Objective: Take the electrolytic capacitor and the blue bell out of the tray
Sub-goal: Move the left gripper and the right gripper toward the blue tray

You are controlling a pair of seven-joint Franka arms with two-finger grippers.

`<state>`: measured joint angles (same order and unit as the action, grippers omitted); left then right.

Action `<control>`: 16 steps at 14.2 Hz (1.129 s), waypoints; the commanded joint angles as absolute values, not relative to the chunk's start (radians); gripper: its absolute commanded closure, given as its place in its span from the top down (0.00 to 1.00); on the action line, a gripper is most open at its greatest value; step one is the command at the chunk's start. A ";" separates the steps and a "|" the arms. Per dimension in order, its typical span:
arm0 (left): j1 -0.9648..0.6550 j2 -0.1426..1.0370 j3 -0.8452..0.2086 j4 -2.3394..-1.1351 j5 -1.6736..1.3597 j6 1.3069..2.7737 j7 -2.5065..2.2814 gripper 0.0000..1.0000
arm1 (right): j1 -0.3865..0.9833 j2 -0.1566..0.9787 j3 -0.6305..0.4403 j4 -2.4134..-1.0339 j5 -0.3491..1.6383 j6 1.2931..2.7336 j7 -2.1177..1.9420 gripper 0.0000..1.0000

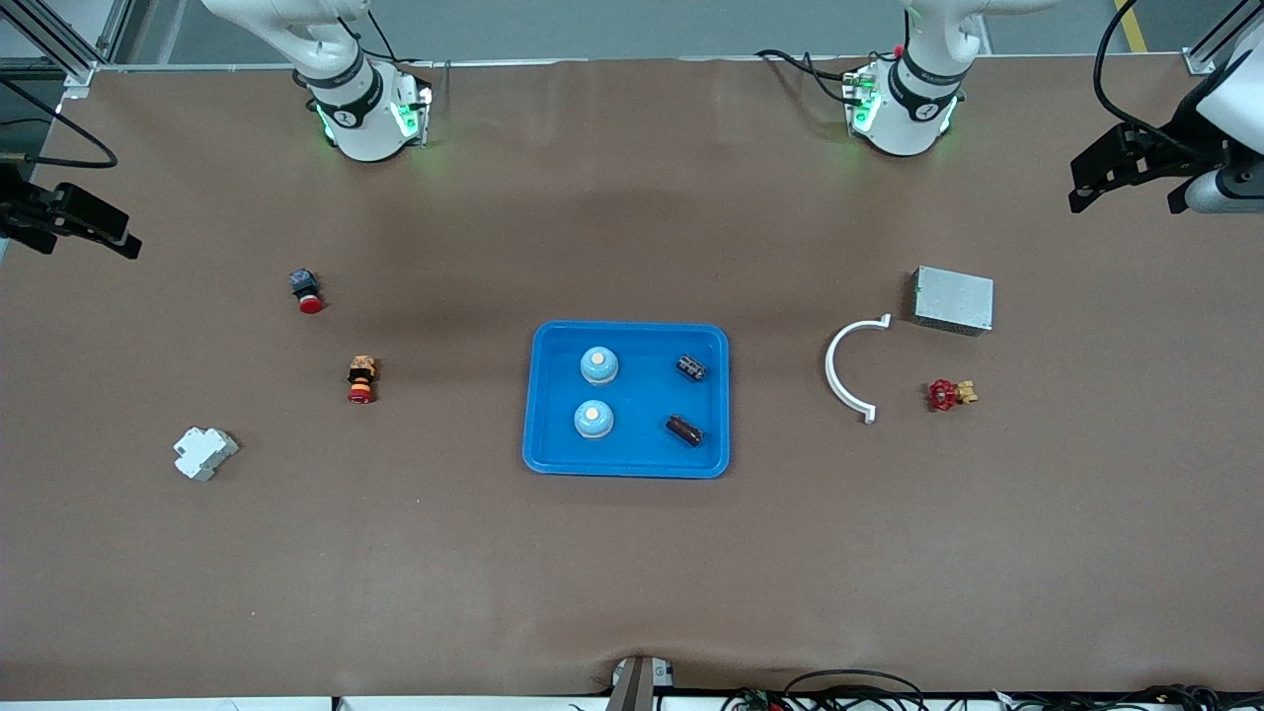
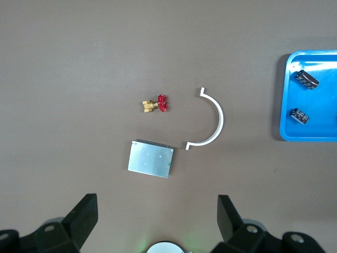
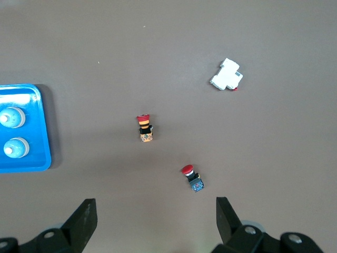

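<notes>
A blue tray (image 1: 628,472) lies at the table's middle. In it are two light-blue bells (image 1: 598,365) (image 1: 593,420) toward the right arm's end and two dark capacitors (image 1: 690,368) (image 1: 683,431) toward the left arm's end. The left wrist view shows the tray's edge (image 2: 310,134) and both capacitors (image 2: 306,79) (image 2: 299,116). The right wrist view shows the tray's edge (image 3: 29,161) and both bells (image 3: 11,117) (image 3: 15,148). My left gripper (image 1: 1126,193) (image 2: 158,216) is open and empty, up over its end of the table. My right gripper (image 1: 84,239) (image 3: 156,219) is open and empty, up over its end.
Toward the left arm's end lie a white half-ring bracket (image 1: 847,370), a grey metal box (image 1: 953,299) and a small red valve (image 1: 948,394). Toward the right arm's end lie two red-capped push buttons (image 1: 306,291) (image 1: 361,380) and a white breaker (image 1: 204,452).
</notes>
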<state>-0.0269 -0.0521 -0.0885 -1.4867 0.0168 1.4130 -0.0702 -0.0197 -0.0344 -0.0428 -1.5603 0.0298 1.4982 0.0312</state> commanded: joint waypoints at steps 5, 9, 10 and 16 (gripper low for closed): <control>-0.023 -0.046 -0.080 -1.483 0.014 1.397 -0.067 1.00 | -0.025 -0.051 -0.035 -1.569 0.025 1.496 0.044 1.00; -0.035 0.055 -0.083 -1.525 0.014 1.404 -0.083 1.00 | -0.025 -0.051 -0.035 -1.569 0.025 1.497 0.044 1.00; -0.038 0.073 -0.087 -1.538 0.014 1.422 -0.093 1.00 | -0.025 -0.049 -0.035 -1.566 0.025 1.500 0.043 1.00; -0.127 0.159 -0.124 -1.669 -0.006 1.594 -0.410 1.00 | -0.014 -0.052 -0.028 -1.562 -0.009 1.503 0.054 1.00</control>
<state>-0.0914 0.1409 -0.1121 -1.6383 0.0143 1.5486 -0.3004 -0.0195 -0.0347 -0.0408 -1.5513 0.0122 1.5147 0.0311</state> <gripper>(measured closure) 0.000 0.000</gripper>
